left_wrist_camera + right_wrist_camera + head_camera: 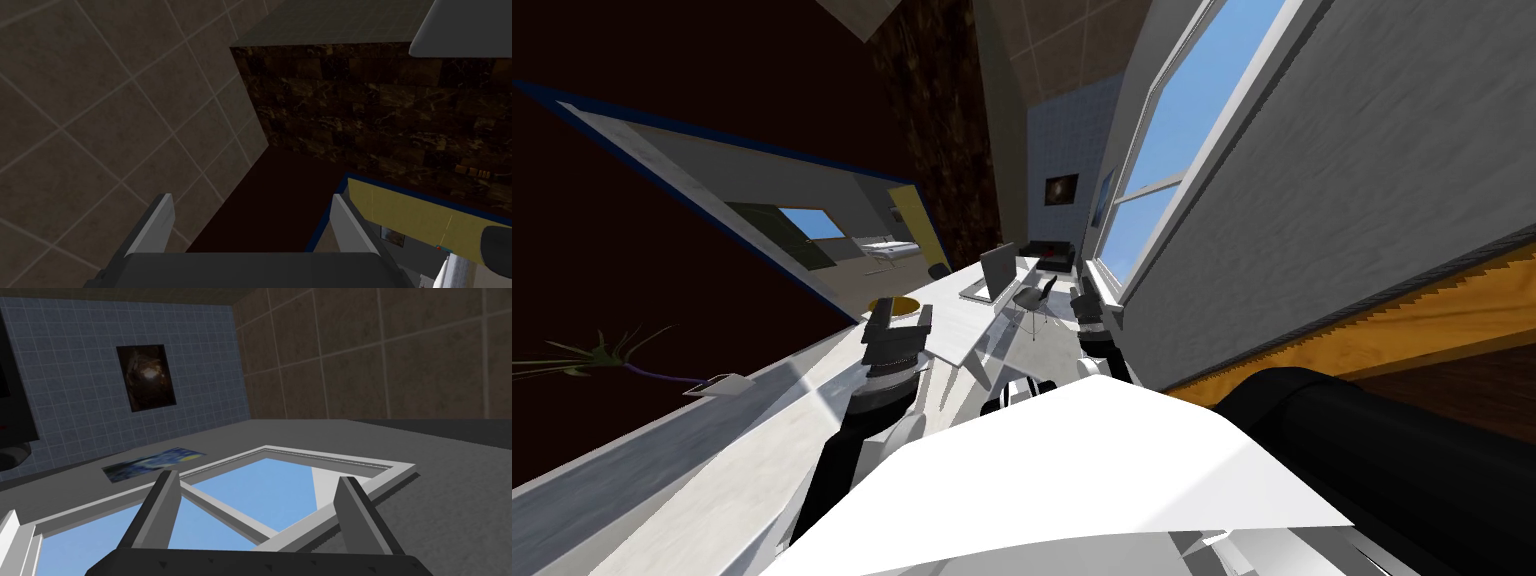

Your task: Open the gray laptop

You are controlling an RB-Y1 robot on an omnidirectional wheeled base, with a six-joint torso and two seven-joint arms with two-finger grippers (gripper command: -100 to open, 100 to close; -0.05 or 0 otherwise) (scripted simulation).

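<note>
Approach stage: both arms are raised, the left tool and the right tool each with fingers spread wide and holding nothing. The gray laptop sits on the white bench, ahead of and between the two tools and well apart from both. Its lid seems to stand up off a flat base, though it is too small to be sure. The next move calls for closing in on the bench and bringing one tool to the lid's edge.

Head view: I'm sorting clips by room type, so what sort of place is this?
Probably a home office or living room: a white desk carries a gray laptop, a dark chair stands beside it, and a black sofa sits by the far wall.
</note>
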